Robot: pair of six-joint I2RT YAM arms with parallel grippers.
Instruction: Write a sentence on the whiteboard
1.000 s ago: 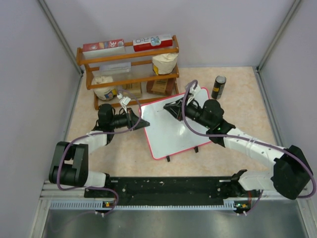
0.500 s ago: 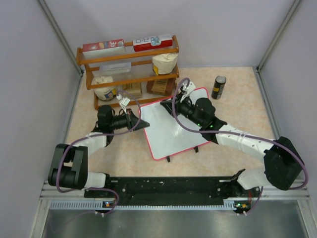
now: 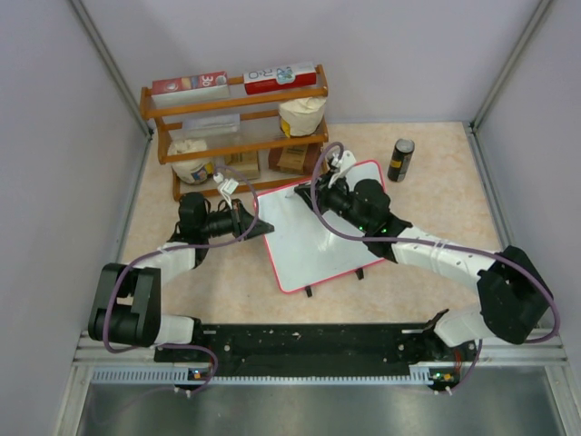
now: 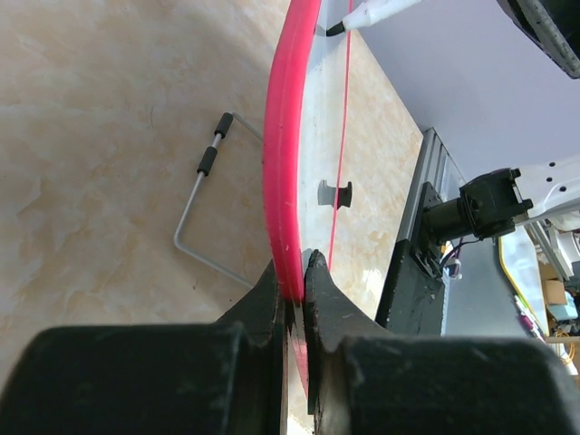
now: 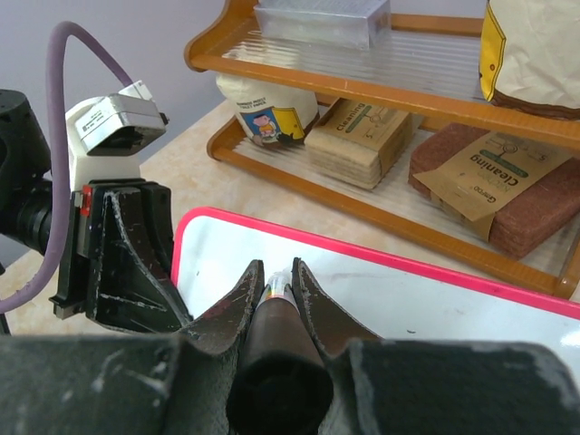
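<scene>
Now that the right tool [image 5: 272, 268], gripping the marker [image 4: 376, 11], has swung to the top-left of the whiteboard [image 3: 318, 245], writing can start. The left tool [image 4: 292, 272] pinches its frame.

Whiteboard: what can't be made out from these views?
- Top external: any writing on the whiteboard is too small to tell; the right arm covers its far part.
- Right wrist: the tip of the marker is hidden behind the right end effector.
- Left wrist: the board is edge-on in the left end effector, so its face is unreadable; the top edge cuts off the marker.
</scene>
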